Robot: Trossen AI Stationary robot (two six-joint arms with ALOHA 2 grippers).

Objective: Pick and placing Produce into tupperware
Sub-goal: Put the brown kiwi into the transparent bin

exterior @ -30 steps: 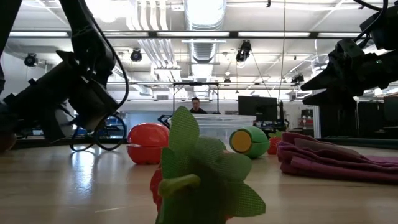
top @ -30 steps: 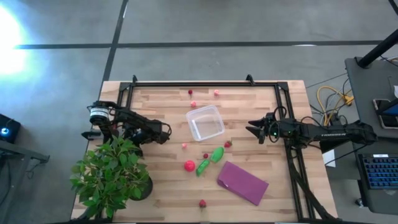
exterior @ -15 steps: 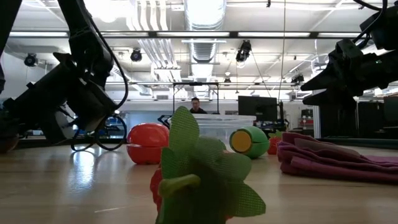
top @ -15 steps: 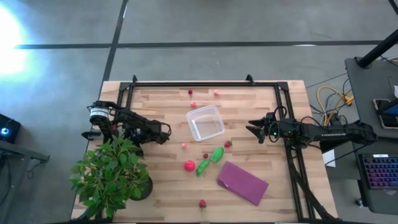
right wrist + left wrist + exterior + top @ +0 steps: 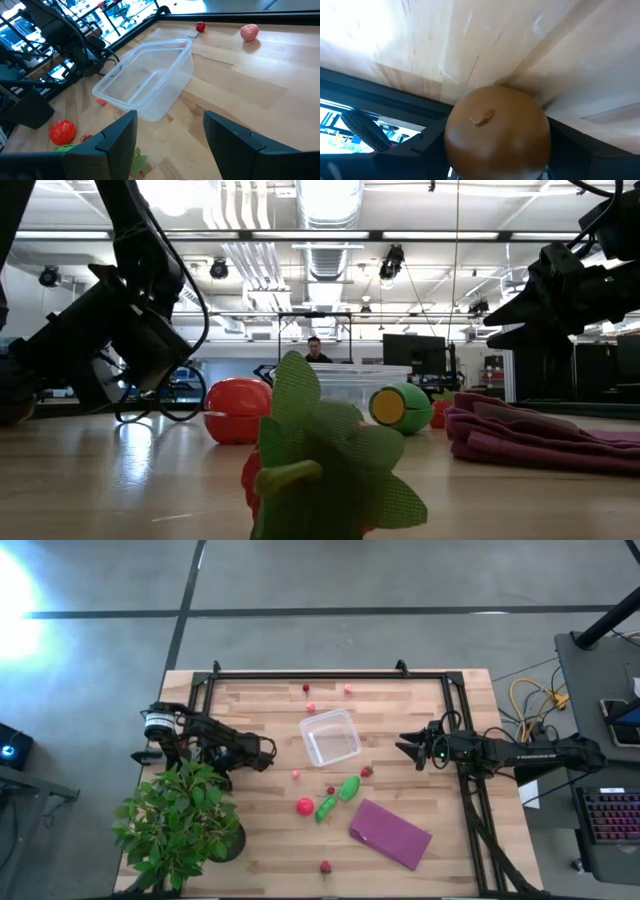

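Note:
My left gripper (image 5: pixel 268 752) is at the table's left, beside the potted plant, shut on the brown ball (image 5: pixel 497 132). The gripper hides the ball in the high view. My right gripper (image 5: pixel 405 750) is open and empty above the table, right of the clear tupperware (image 5: pixel 329 737), which stands empty on its base. It also shows in the right wrist view (image 5: pixel 170 145). The red ball (image 5: pixel 304 806) and two green pods (image 5: pixel 349 788) (image 5: pixel 326 807) lie on the table nearer the front. Small red pieces (image 5: pixel 311 707) (image 5: pixel 367 771) lie scattered around the box. My left gripper has the brown ball between its two fingers (image 5: pixel 427 145), which stand at the ball's opposite sides (image 5: pixel 451 142). The ball fills the space right in front of the wrist camera. Whether the ball rests on the table or is lifted, I cannot tell.
A leafy potted plant (image 5: pixel 180 820) stands at the near left corner, close to my left arm. A flat purple rectangle (image 5: pixel 390 833) lies near the front right. A black frame (image 5: pixel 330 674) runs along the far edge and both sides. A person (image 5: pixel 315 350) is in the room behind.

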